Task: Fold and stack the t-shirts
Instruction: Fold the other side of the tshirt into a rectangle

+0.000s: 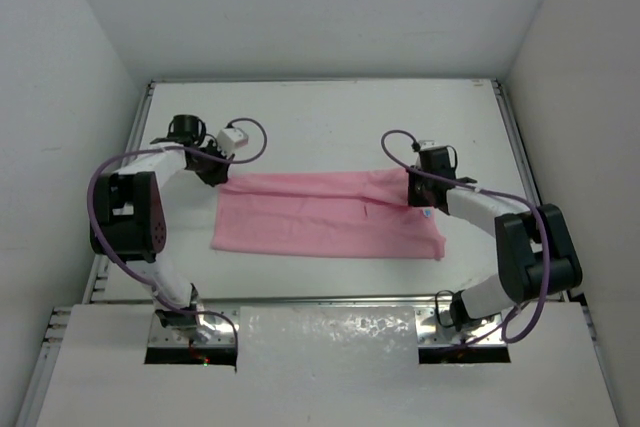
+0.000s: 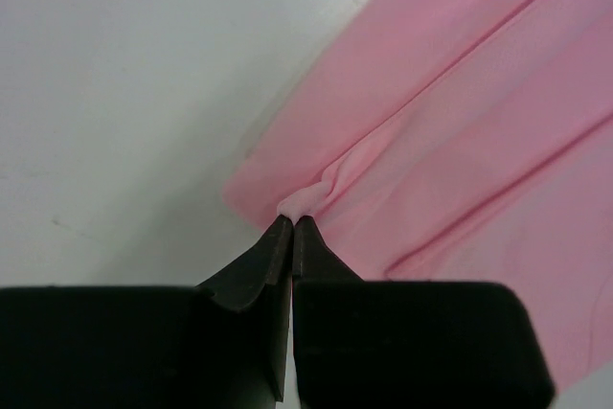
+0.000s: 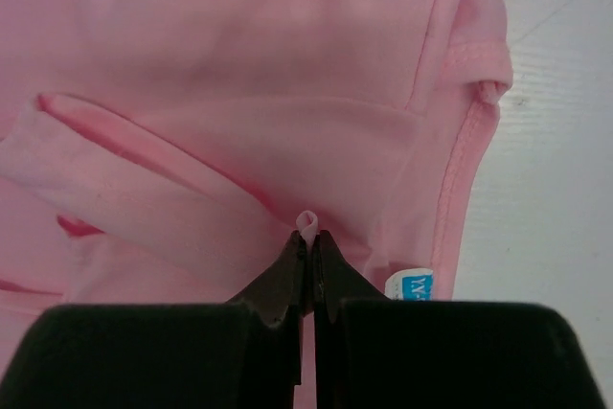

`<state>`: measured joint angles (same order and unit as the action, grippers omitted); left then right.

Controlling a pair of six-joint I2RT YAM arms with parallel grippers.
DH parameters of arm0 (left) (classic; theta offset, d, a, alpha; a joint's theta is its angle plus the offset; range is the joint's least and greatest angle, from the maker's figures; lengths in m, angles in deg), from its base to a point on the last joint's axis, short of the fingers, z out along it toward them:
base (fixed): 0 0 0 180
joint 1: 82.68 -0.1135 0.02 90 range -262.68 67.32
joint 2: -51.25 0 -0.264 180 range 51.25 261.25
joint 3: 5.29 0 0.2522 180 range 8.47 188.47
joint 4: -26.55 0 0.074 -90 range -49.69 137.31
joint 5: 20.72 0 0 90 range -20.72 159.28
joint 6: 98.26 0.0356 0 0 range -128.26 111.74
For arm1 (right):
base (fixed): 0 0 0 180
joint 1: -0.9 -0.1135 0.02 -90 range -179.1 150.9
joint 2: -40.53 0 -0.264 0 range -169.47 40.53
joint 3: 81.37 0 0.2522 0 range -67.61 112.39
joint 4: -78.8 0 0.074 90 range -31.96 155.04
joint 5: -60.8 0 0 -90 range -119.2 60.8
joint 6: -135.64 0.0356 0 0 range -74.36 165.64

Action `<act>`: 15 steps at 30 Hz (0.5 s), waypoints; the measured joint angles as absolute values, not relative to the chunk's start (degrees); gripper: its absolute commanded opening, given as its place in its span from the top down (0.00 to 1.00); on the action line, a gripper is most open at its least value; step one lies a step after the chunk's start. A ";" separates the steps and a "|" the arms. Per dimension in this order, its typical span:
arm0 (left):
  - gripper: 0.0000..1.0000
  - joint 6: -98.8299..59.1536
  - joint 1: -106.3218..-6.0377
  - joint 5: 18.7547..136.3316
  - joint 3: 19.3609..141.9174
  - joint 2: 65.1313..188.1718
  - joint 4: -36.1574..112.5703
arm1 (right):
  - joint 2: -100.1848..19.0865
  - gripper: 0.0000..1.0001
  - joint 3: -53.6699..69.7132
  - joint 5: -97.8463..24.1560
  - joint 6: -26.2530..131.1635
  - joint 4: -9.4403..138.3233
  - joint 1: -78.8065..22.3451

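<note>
A plain light-pink t-shirt (image 1: 325,217) lies flat in a long strip across the middle of the white table (image 1: 330,127). My left gripper (image 1: 213,175) is shut on the t-shirt's far left corner; the left wrist view shows a pinch of the cloth (image 2: 479,112) bunched between the black fingertips (image 2: 278,237). My right gripper (image 1: 415,194) is shut on the t-shirt's far right edge; the right wrist view shows a small loop of the cloth (image 3: 239,45) standing up between the fingertips (image 3: 330,251), beside a white and blue label (image 3: 410,285) and the collar seam.
White walls enclose the table on the left, back and right. A white cover (image 1: 330,347) lies over the near edge between the two arm bases. Purple cables loop beside each arm.
</note>
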<state>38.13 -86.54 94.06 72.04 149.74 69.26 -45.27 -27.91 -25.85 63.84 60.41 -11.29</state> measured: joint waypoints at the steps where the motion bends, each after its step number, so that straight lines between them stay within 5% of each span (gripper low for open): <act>1: 1.00 39.27 -86.52 94.03 70.93 149.70 69.63 | -45.25 1.00 -28.89 -26.18 64.12 60.52 -11.29; 15: 0.98 46.02 -86.52 93.82 69.11 148.08 69.39 | -42.21 1.00 -30.82 -26.88 64.97 63.67 -11.31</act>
